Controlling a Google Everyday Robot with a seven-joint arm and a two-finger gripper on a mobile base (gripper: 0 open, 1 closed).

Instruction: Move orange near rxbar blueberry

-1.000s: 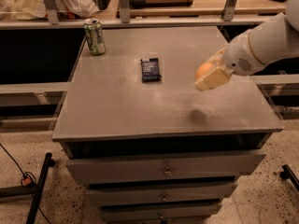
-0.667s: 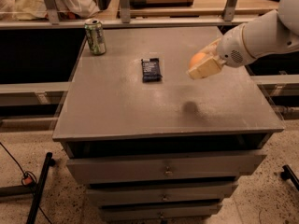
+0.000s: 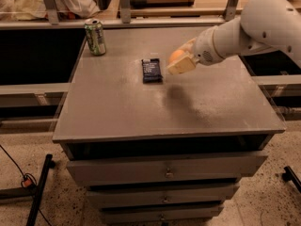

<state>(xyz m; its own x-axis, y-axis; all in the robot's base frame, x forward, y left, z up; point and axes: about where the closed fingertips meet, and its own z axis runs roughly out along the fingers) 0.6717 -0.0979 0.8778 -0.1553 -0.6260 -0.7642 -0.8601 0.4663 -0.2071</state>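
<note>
- Far off to the picture-left of the gripper [image 3: 180, 61], and further back, a green drink can [image 3: 95, 36] is standing upright near the back left corner of the table [image 3: 117, 121], well apart from everything else
- Coming across, the rxbar blueberry [image 3: 152, 70] is lying flat on the tabletop just to the left of the gripper, its dark wrapper running front to back with faint pale print showing; nothing is touching it
- Now the gripper itself: it is hanging in the air over the middle of the back half of the table, just beside the bar's right edge, and its pale fingers [image 3: 183, 66] are clamping round the orange
- The orange [image 3: 176, 55] is riding in that grasp, off the surface, with only its upper left part peeking out above the near finger; it is sitting close to the far right corner of the bar, not touching it
- Below the gripper and a little nearer the front edge, a soft dark shadow [image 3: 176, 95] is falling on the grey tabletop
- To the right of the gripper, the white arm [image 3: 254, 29] is reaching in from the upper right corner of the view, sloping down towards the bar
- Under all of this, the closed drawers [image 3: 164, 171] are facing the camera
</note>
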